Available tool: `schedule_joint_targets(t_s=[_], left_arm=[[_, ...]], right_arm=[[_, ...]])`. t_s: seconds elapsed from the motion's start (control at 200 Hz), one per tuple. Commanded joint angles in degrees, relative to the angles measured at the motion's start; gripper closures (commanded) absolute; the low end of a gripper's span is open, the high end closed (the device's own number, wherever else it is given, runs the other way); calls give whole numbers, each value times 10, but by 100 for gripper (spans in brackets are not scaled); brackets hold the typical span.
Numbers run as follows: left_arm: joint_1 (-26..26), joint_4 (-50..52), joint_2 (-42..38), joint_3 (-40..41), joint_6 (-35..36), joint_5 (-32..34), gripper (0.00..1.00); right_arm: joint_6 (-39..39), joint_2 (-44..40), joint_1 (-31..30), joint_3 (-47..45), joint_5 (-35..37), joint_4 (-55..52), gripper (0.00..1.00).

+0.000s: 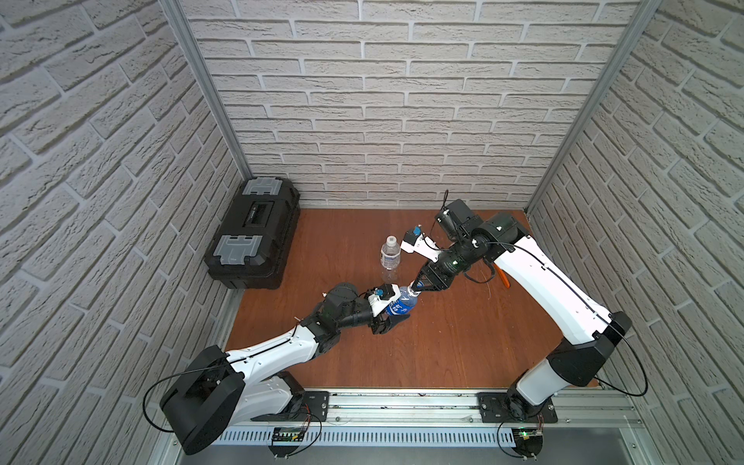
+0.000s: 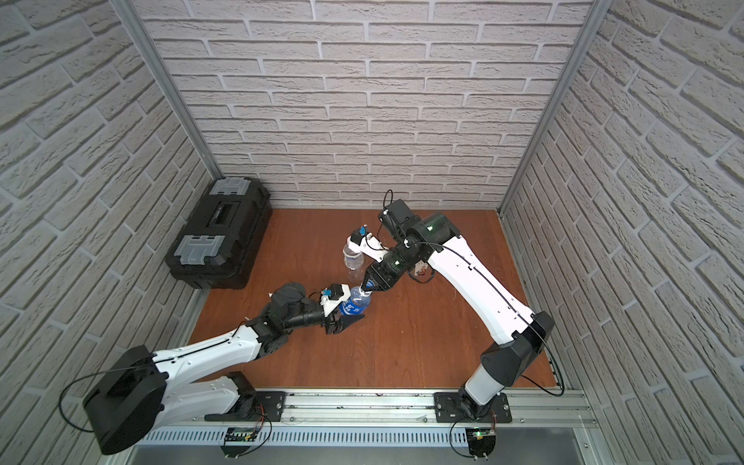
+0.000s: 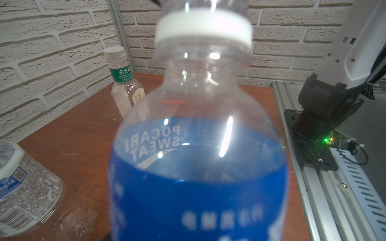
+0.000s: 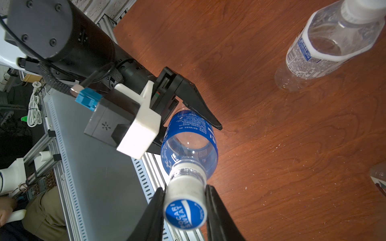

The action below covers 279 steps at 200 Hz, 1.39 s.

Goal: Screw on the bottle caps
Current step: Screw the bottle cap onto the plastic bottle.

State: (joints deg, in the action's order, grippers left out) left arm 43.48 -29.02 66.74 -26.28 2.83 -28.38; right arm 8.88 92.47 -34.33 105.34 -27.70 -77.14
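Note:
My left gripper point(image 1: 392, 320) point(image 2: 345, 319) is shut on the blue-labelled bottle point(image 1: 402, 308) point(image 2: 354, 308) point(image 3: 198, 177) and holds it tilted above the table. In the right wrist view one black finger point(image 4: 200, 110) of the left gripper lies along the label. The right gripper point(image 1: 414, 288) point(image 4: 184, 187) is shut on the white cap with a blue top point(image 4: 184, 212), which sits on this bottle's neck. A white-labelled bottle point(image 1: 389, 257) point(image 4: 325, 41) stands upright behind, with a small white cap point(image 1: 391, 241) on it. The squarish bottle with a green neck band point(image 3: 125, 87) wears a white cap point(image 3: 115, 54).
A black toolbox point(image 1: 253, 233) point(image 2: 219, 237) stands at the back left of the wooden table point(image 1: 463, 342). An aluminium rail point(image 1: 402, 402) with both arm bases runs along the front edge. Brick-pattern walls enclose the back and both sides.

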Motion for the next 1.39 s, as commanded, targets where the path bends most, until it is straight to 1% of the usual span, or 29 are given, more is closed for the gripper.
schedule_joint_targets(t_s=[0.0,0.08,0.17,0.285,0.465,0.72,0.815,1.035,1.175,1.39], left_arm=[[2,-78,-5,-29,-14,3,39],[1,-67,-1,-34,-18,4,40],[0,-69,-2,-33,-25,3,41],[0,-80,-5,-31,-33,3,41],[0,-95,-10,-28,-39,0,41],[5,-107,-17,-17,-29,-19,40],[5,-107,-19,-18,-30,-19,40],[4,-102,-16,-20,-27,-8,40],[5,-108,-14,-17,-28,5,40],[5,-113,-15,-14,-33,17,40]], right_arm=[[20,12,-17,-22,-54,-12,73],[24,6,-19,-22,-47,-2,73],[24,5,-19,-18,-15,1,72],[29,13,-19,-14,5,-2,71],[32,24,-20,-22,-23,11,70],[19,40,-9,6,-46,-4,68],[17,42,-6,9,-38,-2,67],[14,47,-6,21,-44,-6,66],[19,42,-6,19,-40,-6,62],[17,32,-4,20,-36,2,61]])
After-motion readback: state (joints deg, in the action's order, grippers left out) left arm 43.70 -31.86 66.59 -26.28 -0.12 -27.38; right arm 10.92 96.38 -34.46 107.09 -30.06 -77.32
